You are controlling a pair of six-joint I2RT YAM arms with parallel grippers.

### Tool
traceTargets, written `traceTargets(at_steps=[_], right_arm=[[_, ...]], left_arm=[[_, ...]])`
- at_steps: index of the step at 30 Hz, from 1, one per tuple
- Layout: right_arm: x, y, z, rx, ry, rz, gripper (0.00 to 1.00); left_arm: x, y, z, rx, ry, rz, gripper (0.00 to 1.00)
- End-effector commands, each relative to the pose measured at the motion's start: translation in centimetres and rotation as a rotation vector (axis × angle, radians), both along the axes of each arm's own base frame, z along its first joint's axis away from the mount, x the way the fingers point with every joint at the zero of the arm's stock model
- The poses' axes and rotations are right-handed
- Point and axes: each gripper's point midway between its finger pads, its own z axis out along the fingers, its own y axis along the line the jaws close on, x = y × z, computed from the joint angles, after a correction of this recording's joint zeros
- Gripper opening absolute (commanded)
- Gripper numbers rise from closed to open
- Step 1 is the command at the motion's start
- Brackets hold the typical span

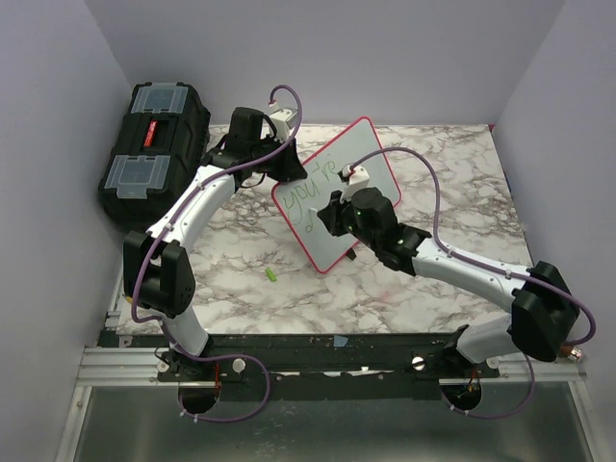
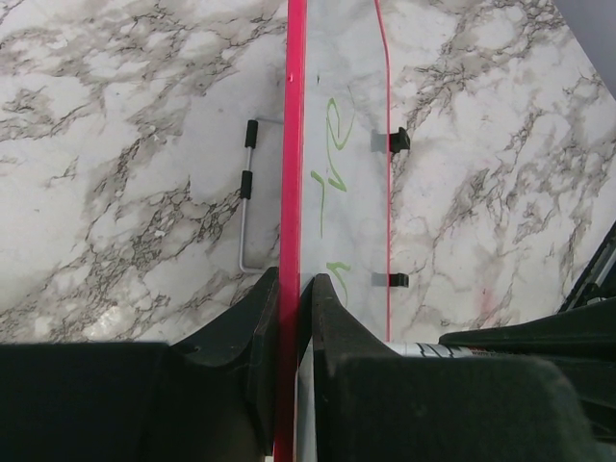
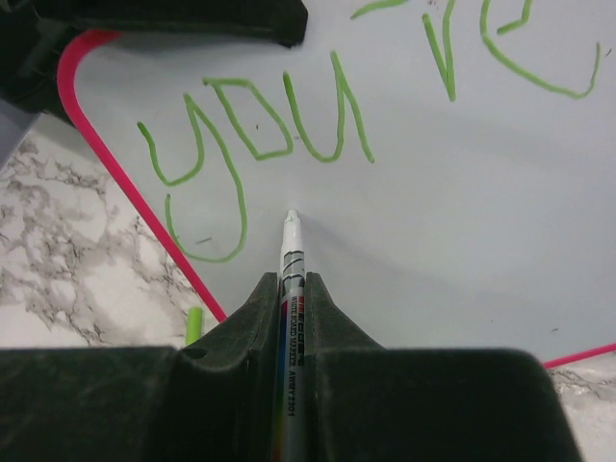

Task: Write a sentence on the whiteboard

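Observation:
The whiteboard (image 1: 339,189) with a red-pink frame lies tilted on the marble table. Green lettering (image 3: 260,125) reads "you're" on its top line; a small green stroke sits below it in the top view. My left gripper (image 2: 292,289) is shut on the board's upper-left edge (image 2: 295,144). My right gripper (image 3: 292,289) is shut on a whiteboard marker (image 3: 292,260), whose tip rests on the board just under the "u". In the top view the right gripper (image 1: 332,214) is over the middle of the board.
A black toolbox (image 1: 154,149) with clear lid compartments stands at the far left. The green marker cap (image 1: 272,276) lies on the table near the board's lower corner. A wire stand (image 2: 247,188) shows behind the board. Grey walls enclose the table.

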Motion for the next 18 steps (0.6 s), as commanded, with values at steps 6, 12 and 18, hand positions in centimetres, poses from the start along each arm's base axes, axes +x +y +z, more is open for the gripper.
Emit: traceTargets(at_steps=[6, 12, 18], right_arm=[[2.3, 1.2, 1.9, -0.012, -0.062, -0.023, 0.01], [2.1, 1.1, 1.3, -0.021, -0.054, -0.019, 0.01], [1.4, 0.4, -0.1, -0.041, -0.023, -0.023, 0.01]], left_arm=[[-2.4, 0.4, -4.2, 0.111, 0.098, -0.031, 0.0], [-2.4, 0.4, -4.2, 0.113, 0.098, -0.033, 0.0], [-2.3, 0.4, -4.1, 0.111, 0.097, -0.034, 0.0]])
